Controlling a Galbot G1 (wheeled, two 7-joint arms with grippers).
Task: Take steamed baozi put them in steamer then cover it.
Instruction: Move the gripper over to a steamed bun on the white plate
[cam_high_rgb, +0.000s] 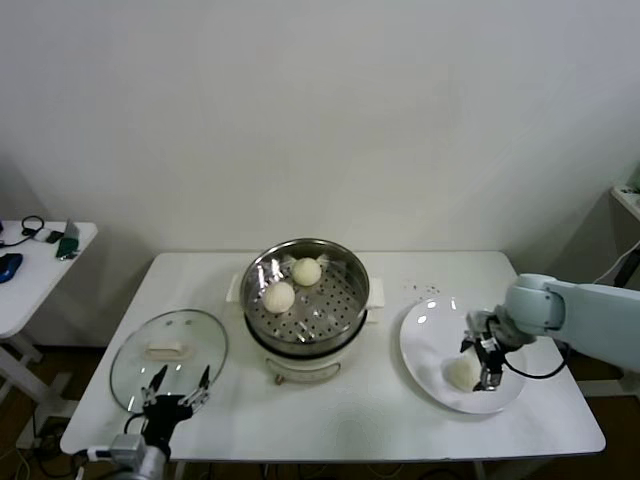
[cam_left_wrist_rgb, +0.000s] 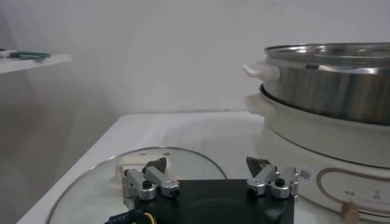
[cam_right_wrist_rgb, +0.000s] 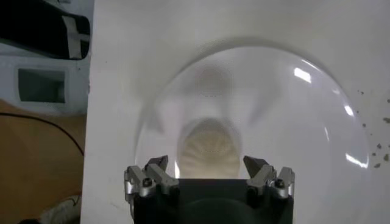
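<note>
Right pincer (cam_high_rgb: 478, 362) open astride baozi (cam_high_rgb: 462, 372) on plate (cam_high_rgb: 425, 335)

No legible text or labels anywhere.

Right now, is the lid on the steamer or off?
Off. The steamer stands uncovered with two baozi showing inside, and the glass lid lies flat on the table to its left.

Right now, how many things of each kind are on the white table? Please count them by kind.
Baozi: 3, two in the steamer, one on the plate
Steamer: 1
Glass lid: 1
White plate: 1
Total: 6
</note>
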